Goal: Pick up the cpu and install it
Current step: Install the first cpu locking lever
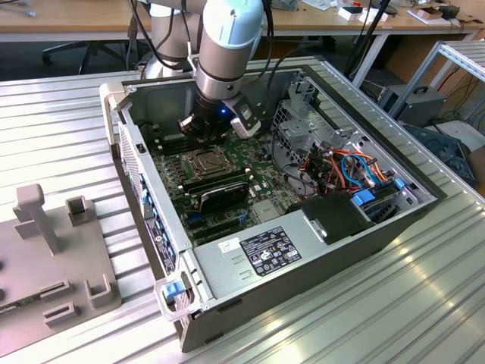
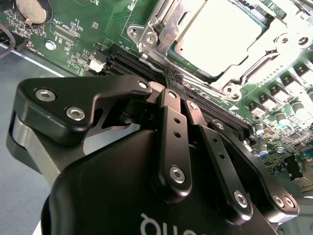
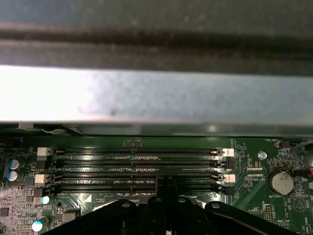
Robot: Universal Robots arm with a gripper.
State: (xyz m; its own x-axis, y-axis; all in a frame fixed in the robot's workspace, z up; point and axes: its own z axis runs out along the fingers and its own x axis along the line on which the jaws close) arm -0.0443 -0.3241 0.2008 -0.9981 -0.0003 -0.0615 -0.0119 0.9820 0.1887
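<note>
Tool first: in the second wrist view its two black fingers run side by side to a single point, pressed together with no gap between the tips and nothing pinched in them. That point hangs low over the bank of dark memory slots, and whether it touches them I cannot tell. In the first wrist view the same closed tip sits right at the near edge of those four empty slots, whose long axis runs crosswise to the fingers. Just past the tip, on the far side of the slots, lies the cpu, a flat pale silver-grey square resting in its socket on the green motherboard. The shiny metal retention frame borders it on the near side, and a lever arm crosses one corner. So the chip lies ahead of the fingertips, close but apart from them, with the slots in between. By the look of it the chip is already seated and the tool is free of it. Farther out, the exterior view shows the arm reaching down into the open computer case, the tool head just beyond the socket, and the case lying on the ribbed metal counter.
</note>
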